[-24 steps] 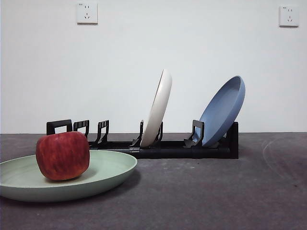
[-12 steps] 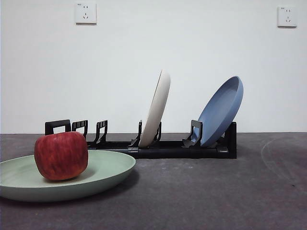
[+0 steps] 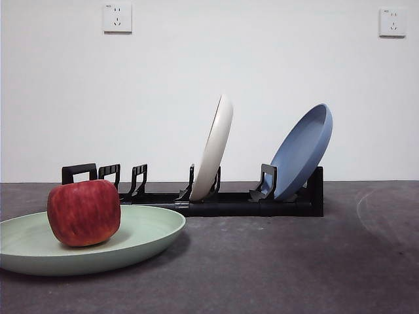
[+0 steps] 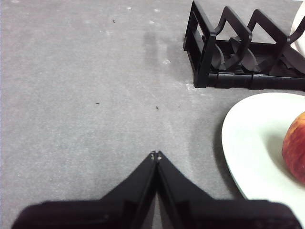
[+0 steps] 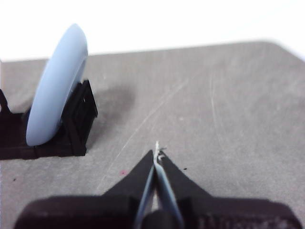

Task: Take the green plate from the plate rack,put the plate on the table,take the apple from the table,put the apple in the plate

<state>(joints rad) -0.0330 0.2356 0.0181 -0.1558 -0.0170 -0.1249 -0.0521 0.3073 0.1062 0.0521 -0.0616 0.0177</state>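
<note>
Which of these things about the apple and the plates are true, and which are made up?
1. The apple sits in the green plate. True.
2. The green plate stands in the plate rack. False: it lies flat on the table, in front of the rack.
3. Two plates stand in the rack: the cream-white plate and the blue plate. True.
4. The left gripper holds the apple. False: it is shut on nothing, over bare table beside the green plate.
5. The right gripper is wide open. False: it is shut.
</note>
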